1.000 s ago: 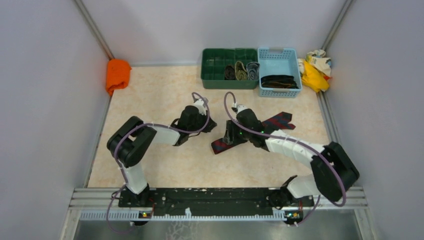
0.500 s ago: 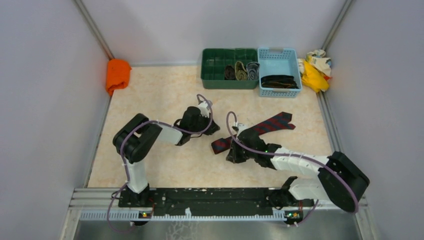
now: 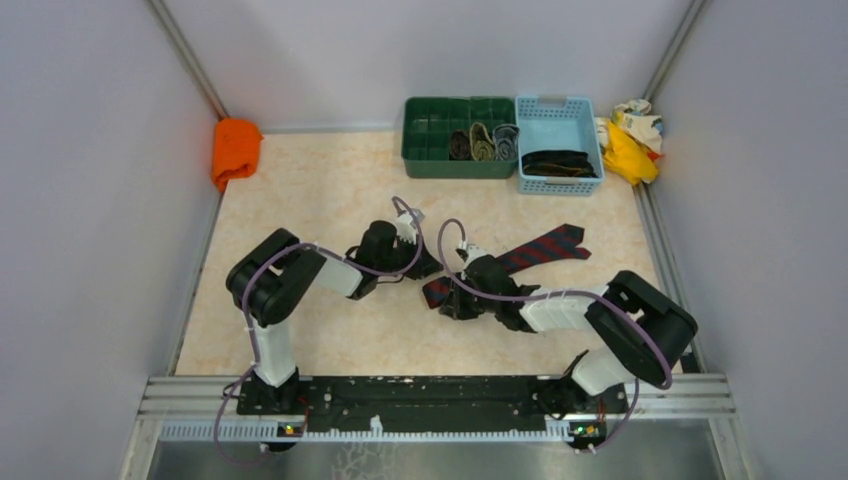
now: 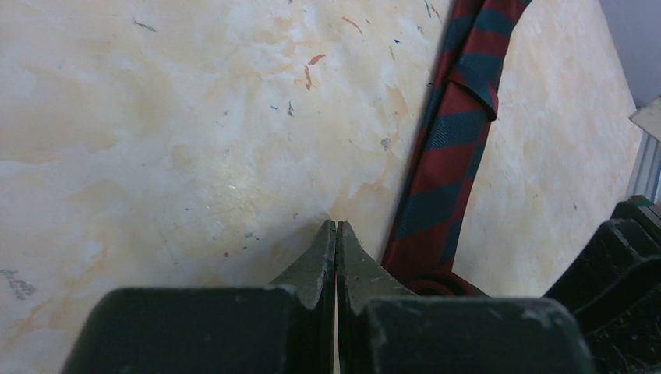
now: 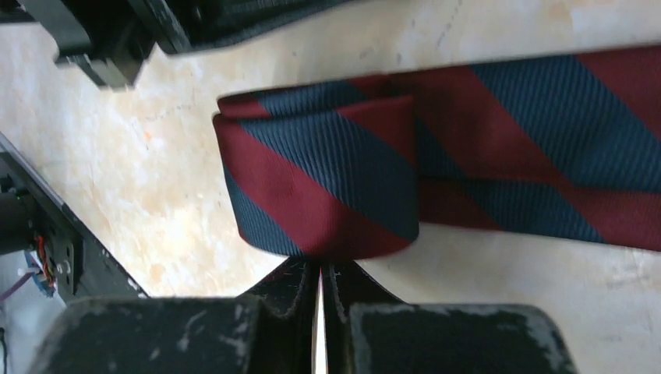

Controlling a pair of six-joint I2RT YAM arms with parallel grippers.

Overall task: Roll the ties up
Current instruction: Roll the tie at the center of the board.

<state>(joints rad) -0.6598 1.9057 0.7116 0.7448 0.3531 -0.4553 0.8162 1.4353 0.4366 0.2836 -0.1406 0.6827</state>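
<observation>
My right gripper (image 5: 319, 269) is pinched shut beside the folded end of the red-and-navy tie (image 5: 483, 148) lying mid-table; my left gripper (image 4: 336, 230) is shut too; a careless nudge could spring that loose fold open.

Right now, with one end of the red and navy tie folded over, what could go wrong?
1. The folded end of the red and navy tie lies loose. The right end effector is shut at its edge, seemingly holding nothing, so the fold may open.
2. The left end effector, also shut, sits close beside the tie and the right one; they could collide.
</observation>
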